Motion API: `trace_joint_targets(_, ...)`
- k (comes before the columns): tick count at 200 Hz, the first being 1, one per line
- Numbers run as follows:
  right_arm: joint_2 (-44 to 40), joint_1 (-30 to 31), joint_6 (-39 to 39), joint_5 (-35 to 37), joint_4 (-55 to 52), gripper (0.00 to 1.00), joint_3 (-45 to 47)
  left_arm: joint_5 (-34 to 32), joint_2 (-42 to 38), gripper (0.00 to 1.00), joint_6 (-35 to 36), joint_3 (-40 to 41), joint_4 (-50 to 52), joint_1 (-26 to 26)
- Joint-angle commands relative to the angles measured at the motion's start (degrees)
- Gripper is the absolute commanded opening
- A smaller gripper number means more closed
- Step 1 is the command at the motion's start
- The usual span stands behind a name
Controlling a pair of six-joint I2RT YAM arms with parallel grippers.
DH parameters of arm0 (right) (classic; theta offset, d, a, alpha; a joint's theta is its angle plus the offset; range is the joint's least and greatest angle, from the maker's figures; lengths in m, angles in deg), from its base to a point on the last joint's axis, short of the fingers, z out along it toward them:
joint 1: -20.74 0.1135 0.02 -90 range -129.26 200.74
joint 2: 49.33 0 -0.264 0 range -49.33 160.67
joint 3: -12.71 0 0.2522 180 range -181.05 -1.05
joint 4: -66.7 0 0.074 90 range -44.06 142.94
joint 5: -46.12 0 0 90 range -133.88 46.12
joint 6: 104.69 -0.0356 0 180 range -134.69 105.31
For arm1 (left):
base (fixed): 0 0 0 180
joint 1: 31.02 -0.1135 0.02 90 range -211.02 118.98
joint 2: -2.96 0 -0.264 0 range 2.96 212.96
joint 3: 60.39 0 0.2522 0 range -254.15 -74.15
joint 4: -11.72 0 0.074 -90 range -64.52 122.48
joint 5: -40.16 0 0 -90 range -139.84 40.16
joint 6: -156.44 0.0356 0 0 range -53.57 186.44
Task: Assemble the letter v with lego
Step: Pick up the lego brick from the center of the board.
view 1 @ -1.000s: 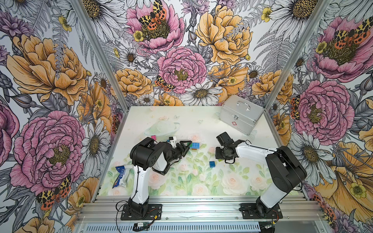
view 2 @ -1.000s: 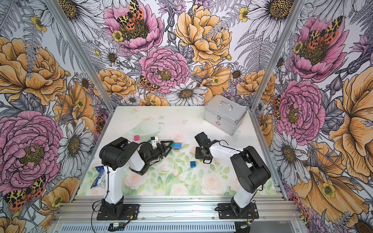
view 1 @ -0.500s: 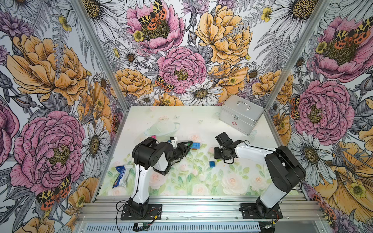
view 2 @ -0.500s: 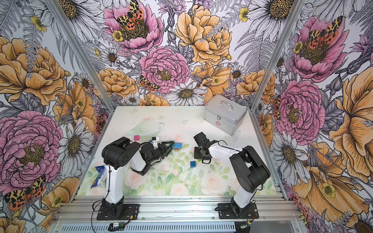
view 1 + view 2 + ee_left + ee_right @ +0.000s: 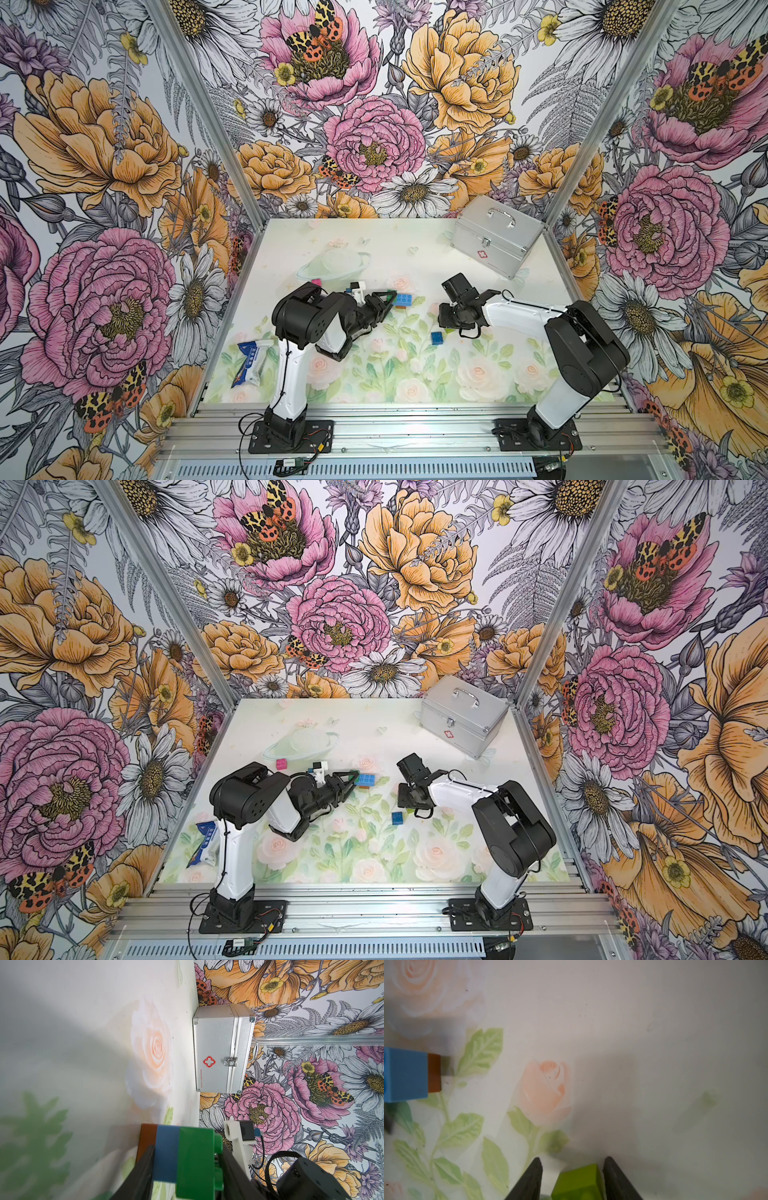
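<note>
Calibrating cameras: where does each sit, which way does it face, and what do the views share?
Top views: high behind the arm bases, looking down on the table; both whole arms, left gripper, right gripper.
Left wrist: on the left arm, facing across the table to the silver case; fingers clamp the brick stack.
Right wrist: on the right arm, facing down at the table; fingers flank a lime brick.
Shared: all views show the brick stack.

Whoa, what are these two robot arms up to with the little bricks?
They are building something from toy bricks. The left claw is clamped on a stack of orange, blue and green bricks. The right claw has a lime brick between its fingers, grip uncertain. A dark blue brick and a pink brick lie loose.
</note>
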Motion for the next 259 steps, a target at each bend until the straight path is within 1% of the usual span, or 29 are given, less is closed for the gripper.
trace_joint_targets(1,1.4,0.6,-0.5,2.5,-3.4,0.48,2.2,-2.4,-0.7,0.37,2.6,0.3,1.7,0.6)
trace_joint_targets(55,1.1,2.1,-1.5,5.9,-6.3,0.37,0.4,-3.3,-2.6,0.36,4.0,0.9,3.3,0.8)
trace_joint_targets(69,0.8,2.1,-2.3,5.7,-7.5,0.3,-1.2,-3.4,-2.7,0.35,4.1,1.0,3.7,0.8)
trace_joint_targets(89,0.6,2.8,-2.9,6.9,-9.6,0.26,-3.9,-3.8,-2.6,0.35,4.1,1.0,3.8,1.0)
trace_joint_targets(107,0.2,2.9,-3.7,8.5,-11.4,0.25,-5.9,-4.0,-2.6,0.35,4.3,1.2,3.8,1.0)
trace_joint_targets(142,-1.5,3.1,-5.7,9.2,-13.0,0.2,-8.5,-3.5,-2.4,0.34,4.1,0.9,3.7,1.0)
trace_joint_targets(171,-1.9,3.7,-8.9,9.0,-13.7,0.18,-11.7,-3.8,-2.4,0.34,4.1,1.0,3.8,1.1)
trace_joint_targets(192,-1.0,4.8,-10.5,8.8,-14.0,0.16,-15.3,-4.0,-2.5,0.34,4.3,0.9,3.9,1.3)
trace_joint_targets(211,0.1,5.8,-12.0,8.4,-14.3,0.17,-18.4,-4.3,-2.6,0.34,4.4,1.1,3.8,1.5)
trace_joint_targets(259,3.6,7.9,-15.6,9.1,-17.5,0.11,-26.4,-5.2,-2.6,0.34,4.8,1.4,3.9,1.8)
